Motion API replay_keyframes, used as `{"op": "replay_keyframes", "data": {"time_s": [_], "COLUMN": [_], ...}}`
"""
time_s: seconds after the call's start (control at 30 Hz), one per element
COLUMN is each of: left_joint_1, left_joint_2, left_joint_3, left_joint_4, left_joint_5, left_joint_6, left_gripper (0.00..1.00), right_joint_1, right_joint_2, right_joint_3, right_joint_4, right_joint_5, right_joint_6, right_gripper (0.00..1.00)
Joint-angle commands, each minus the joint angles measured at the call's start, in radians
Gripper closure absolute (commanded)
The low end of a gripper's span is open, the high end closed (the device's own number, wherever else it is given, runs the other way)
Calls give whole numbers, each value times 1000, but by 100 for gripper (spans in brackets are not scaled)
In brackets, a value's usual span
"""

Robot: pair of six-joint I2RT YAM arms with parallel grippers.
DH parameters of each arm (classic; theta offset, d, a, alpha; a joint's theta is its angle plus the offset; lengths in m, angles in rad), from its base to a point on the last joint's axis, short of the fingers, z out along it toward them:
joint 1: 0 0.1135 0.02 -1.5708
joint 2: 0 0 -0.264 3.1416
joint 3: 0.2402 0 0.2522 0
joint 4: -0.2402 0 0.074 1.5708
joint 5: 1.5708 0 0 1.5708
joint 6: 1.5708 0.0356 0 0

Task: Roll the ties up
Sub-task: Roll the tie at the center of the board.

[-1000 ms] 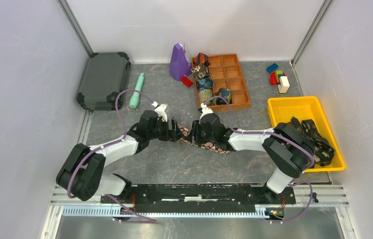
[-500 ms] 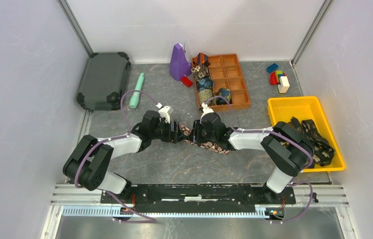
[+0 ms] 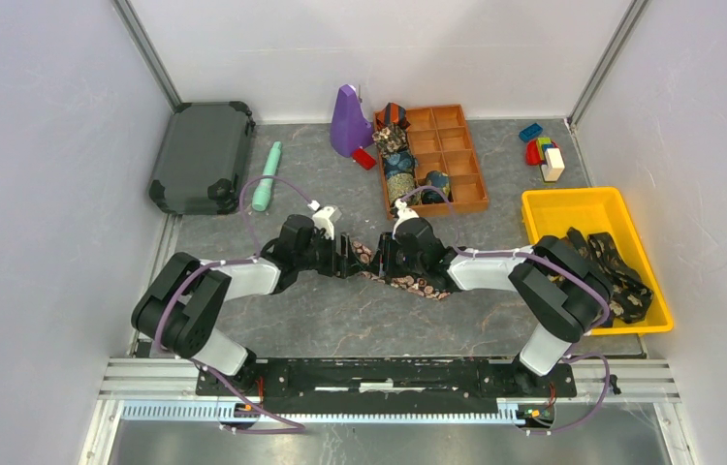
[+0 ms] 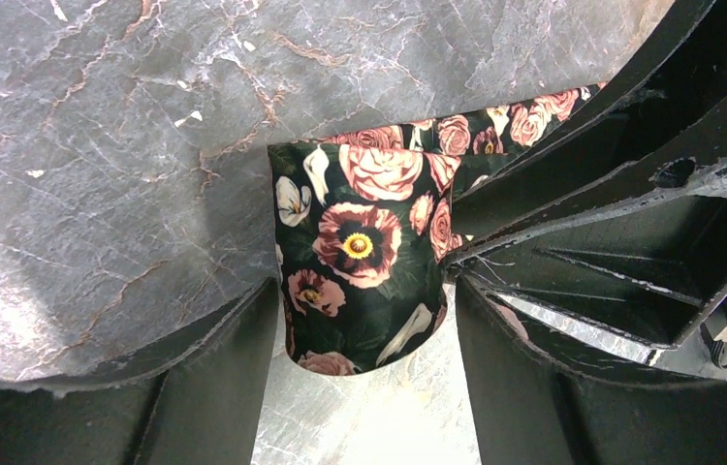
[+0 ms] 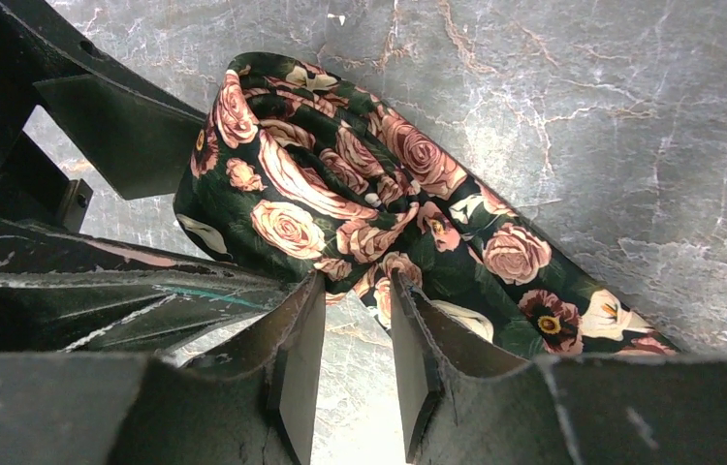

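From above, the left claw [image 3: 348, 258] and right claw [image 3: 382, 260] meet tip to tip at the table's middle, over the rolled end of a tie [image 3: 418, 285]. Its flat tail runs off toward 4 o'clock, free to feed the roll. Finished rolls [image 3: 399, 160] sit in the tray [image 3: 485, 184] at 12 o'clock. Loose ties [image 3: 621, 276] wait in the bin [image 3: 573, 197] at 3 o'clock.

In the left wrist view, the left claw [image 4: 364, 281] is spread wide, with one finger at 9 and one at 3 o'clock of the roll [image 4: 360, 252]. Both fingers look to touch it, likely to keep the coil from springing open. Whether they squeeze it I cannot tell.

In the right wrist view, the right claw [image 5: 358, 291] is narrowed at 6 o'clock of the roll [image 5: 340, 184]. Its tips appear to nip the roll's fabric edge. That seems a hold for turning the coil along the tail, which leaves toward 4 o'clock.
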Motion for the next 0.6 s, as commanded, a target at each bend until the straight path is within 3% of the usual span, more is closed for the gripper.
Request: {"op": "replay_keyframes", "data": {"time_s": [0.0,0.27,0.57], "left_joint_1": [4,1,-25], "left_joint_2": [23,31,26], "left_joint_3": [33,34,49], "left_joint_4": [49,50,-8], "left_joint_5": [9,-16,-63], "left_joint_6": [27,12,-16], "left_gripper": [28,49,55], "right_joint_1": [-8,-13,-17], "right_joint_2": [13,4,-79], "right_joint_3": [-3,-4,5], "right_joint_4": [29,29,-4], "right_joint_5": [-10,-26,-59], "right_joint_6": [-16,-19,-57], "right_gripper": [63,64,65]}}
